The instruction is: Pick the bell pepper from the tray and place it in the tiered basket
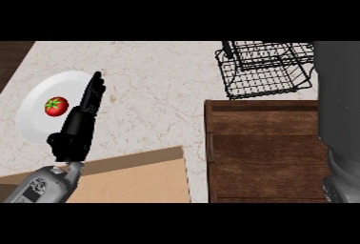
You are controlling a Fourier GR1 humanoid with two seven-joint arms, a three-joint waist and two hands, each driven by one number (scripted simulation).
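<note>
A small red tomato (56, 106) with a green stem lies on a round white plate (44, 91) at the counter's left. My left hand (83, 116) stretches over the plate's right part, fingers straight and pointing away from me, just right of the tomato and apart from it. The black wire tiered basket (267, 69) stands at the back right of the counter. My right hand does not show; only a grey forearm (341, 109) runs along the right edge.
A dark wooden tray (264, 152) lies at the right, in front of the basket. A light wooden board (134, 178) sits at the lower middle. Marbled counter (162, 95) stretches between plate and basket.
</note>
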